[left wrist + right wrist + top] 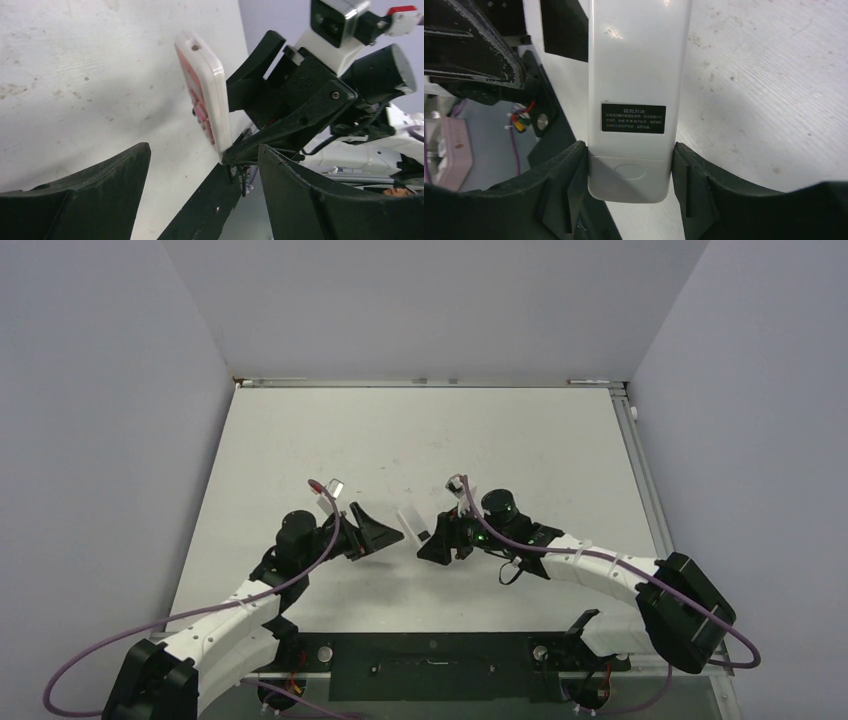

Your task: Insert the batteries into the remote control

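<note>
The remote control is held up above the white table between the two arms. My right gripper is shut on its lower end, one pad against each side edge. The right wrist view shows its plain white back with a black label and an oval dent in a closed cover. From the left wrist I see its thin side and red buttoned front. My left gripper is open with nothing between its fingers, just left of the remote. The batteries are out of view.
A black base plate runs along the table's near edge between the arm mounts. Grey walls close in the table on the left, right and far sides. A pale pink object shows beyond the table edge in the right wrist view.
</note>
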`<state>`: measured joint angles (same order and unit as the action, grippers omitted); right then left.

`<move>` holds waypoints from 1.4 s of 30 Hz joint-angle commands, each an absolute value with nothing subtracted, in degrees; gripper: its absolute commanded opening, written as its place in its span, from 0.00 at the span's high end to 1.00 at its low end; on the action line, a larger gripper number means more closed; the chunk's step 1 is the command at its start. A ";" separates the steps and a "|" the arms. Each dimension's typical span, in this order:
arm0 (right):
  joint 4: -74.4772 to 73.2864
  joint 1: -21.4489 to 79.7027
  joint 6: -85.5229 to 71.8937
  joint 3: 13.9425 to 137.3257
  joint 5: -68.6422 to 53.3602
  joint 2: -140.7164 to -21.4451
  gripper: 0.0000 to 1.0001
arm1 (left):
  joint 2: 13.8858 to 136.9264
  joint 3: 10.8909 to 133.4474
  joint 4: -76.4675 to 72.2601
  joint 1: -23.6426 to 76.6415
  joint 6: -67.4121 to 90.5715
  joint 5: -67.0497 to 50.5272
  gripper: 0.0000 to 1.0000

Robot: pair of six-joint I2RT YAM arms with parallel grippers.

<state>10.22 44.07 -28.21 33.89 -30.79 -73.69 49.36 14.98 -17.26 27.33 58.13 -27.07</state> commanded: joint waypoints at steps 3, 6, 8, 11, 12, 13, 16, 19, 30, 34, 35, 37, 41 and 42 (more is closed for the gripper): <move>30.47 43.27 -40.51 31.34 -41.06 -71.21 0.92 | 50.49 14.62 -33.44 26.98 62.18 -31.52 0.23; 36.13 43.31 -44.46 30.59 -43.05 -71.19 0.91 | 51.17 14.69 -35.49 26.98 62.84 -32.29 0.23; 39.33 43.27 -46.63 30.38 -44.17 -71.52 0.91 | 51.85 14.80 -37.10 26.98 63.41 -33.17 0.22; 44.66 43.26 -50.49 29.94 -45.57 -72.45 0.91 | 52.56 14.97 -38.28 26.98 63.90 -33.78 0.22; 46.88 43.31 -51.79 29.70 -45.94 -72.82 0.91 | 52.82 14.92 -38.98 27.03 64.23 -34.05 0.22; 48.93 43.27 -52.85 29.27 -46.23 -73.15 0.91 | 53.09 14.86 -39.89 26.99 64.65 -34.35 0.21; 55.02 43.26 -56.34 28.36 -46.63 -74.55 0.91 | 54.05 14.30 -43.28 26.98 66.36 -35.23 0.21; 60.58 43.31 -59.55 27.27 -46.85 -76.03 0.92 | 55.02 13.83 -47.19 26.98 67.90 -36.36 0.21; 67.66 43.43 -63.74 25.53 -46.72 -78.93 0.92 | 56.04 13.58 -52.76 26.99 70.76 -38.65 0.30; 67.81 43.42 -63.57 25.00 -46.32 -79.47 0.91 | 56.02 13.36 -54.56 26.98 71.69 -39.30 0.42; 68.03 43.42 -63.60 24.94 -46.36 -79.60 0.91 | 56.06 13.36 -54.70 26.98 71.78 -39.46 0.45; 68.43 43.42 -63.73 24.81 -46.20 -79.85 0.91 | 56.14 13.38 -55.45 26.99 72.25 -39.73 0.50; 69.28 43.50 -63.88 24.68 -46.19 -80.52 0.91 | 56.47 13.12 -57.75 26.98 73.02 -40.23 0.61; 69.30 43.51 -63.93 24.69 -46.23 -80.61 0.91 | 56.51 13.02 -58.38 26.98 73.30 -40.31 0.65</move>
<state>61.78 43.48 -63.90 24.73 -45.91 -80.25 56.31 13.19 -51.75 27.24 71.99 -38.37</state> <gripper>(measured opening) 0.559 0.524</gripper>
